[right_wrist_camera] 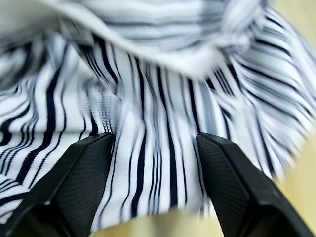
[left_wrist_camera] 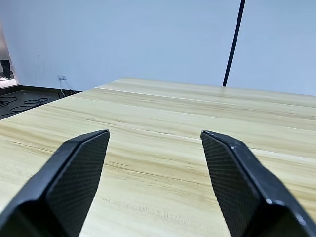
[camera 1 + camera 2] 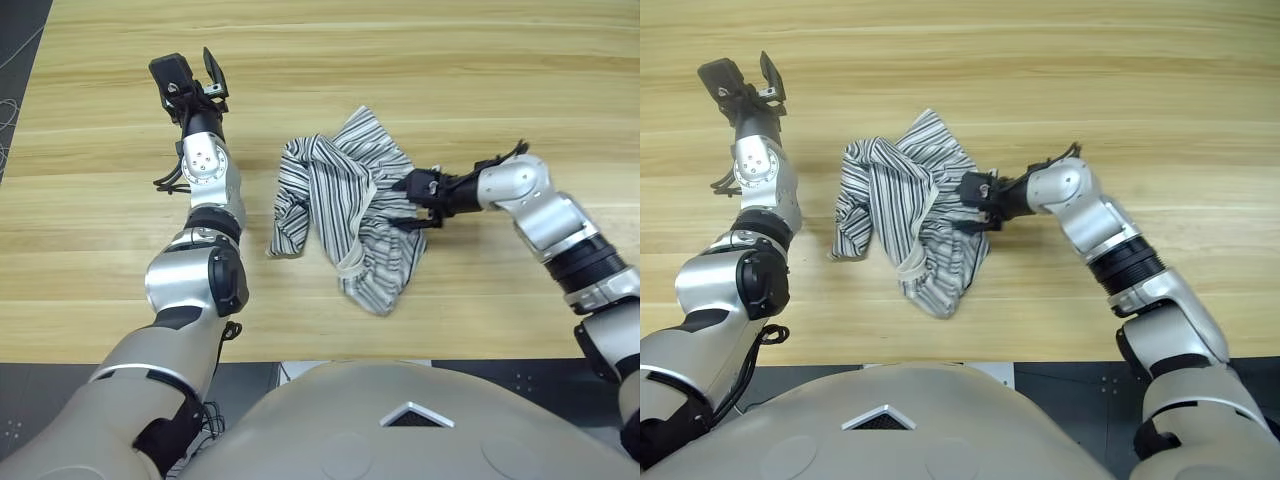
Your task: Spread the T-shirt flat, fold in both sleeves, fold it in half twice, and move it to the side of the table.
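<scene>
Right gripper (image 3: 412, 203), fingers parted, pressing in at the right side of the crumpled T-shirt (image 3: 335, 200).

Item is lying bunched and doubled over itself on the tabletop (image 3: 500, 60), well in from the left edge and set back from the near edge. Fingers (image 1: 74, 187) of the right gripper are standing apart with striped cloth spreading just beyond them; whether a fold is sitting between them is hard to tell from so close. Left gripper (image 3: 190, 72) is hanging spread wide and empty above bare wood nearer the left edge, well apart from the shirt. Handling, as judged: cloth is looking light, thin and limp, likely sagging when lifted and sliding easily over the wood. Best hold is probably lying at a hem, shoulder or sleeve edge, pinching one layer, not the heaped middle.
</scene>
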You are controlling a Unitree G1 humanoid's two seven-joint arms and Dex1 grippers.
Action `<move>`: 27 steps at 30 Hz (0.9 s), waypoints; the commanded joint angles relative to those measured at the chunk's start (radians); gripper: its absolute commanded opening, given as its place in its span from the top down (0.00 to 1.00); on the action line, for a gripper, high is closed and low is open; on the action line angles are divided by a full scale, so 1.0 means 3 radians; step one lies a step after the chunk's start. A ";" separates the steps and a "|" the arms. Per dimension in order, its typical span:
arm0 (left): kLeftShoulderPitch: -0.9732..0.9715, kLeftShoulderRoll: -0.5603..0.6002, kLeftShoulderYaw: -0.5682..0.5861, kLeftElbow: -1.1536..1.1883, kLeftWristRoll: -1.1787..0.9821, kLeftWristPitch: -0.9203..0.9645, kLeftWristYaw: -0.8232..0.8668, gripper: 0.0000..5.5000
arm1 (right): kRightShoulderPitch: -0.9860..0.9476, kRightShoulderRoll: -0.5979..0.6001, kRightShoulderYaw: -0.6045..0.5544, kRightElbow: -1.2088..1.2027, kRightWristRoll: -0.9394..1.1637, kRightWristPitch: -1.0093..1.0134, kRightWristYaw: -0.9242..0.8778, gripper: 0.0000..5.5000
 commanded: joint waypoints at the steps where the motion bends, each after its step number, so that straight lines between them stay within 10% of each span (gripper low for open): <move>1: -0.0078 -0.0023 -0.0031 0.0012 0.0054 0.0033 0.0040 0.37 | -0.0124 -0.0263 -0.0186 0.0418 -0.0245 -0.0110 0.0119 0.43; 14: 0.0051 0.0071 0.0052 -0.0032 0.0006 -0.0051 0.0043 0.37 | 0.0080 -0.0256 -0.1066 -0.1147 0.0358 0.0353 0.0412 0.43; 27: 0.0146 0.0141 0.0127 -0.0066 -0.0058 -0.0107 0.0008 0.37 | 0.1827 -0.0744 -0.1381 -0.2824 0.0973 0.1374 0.0460 0.43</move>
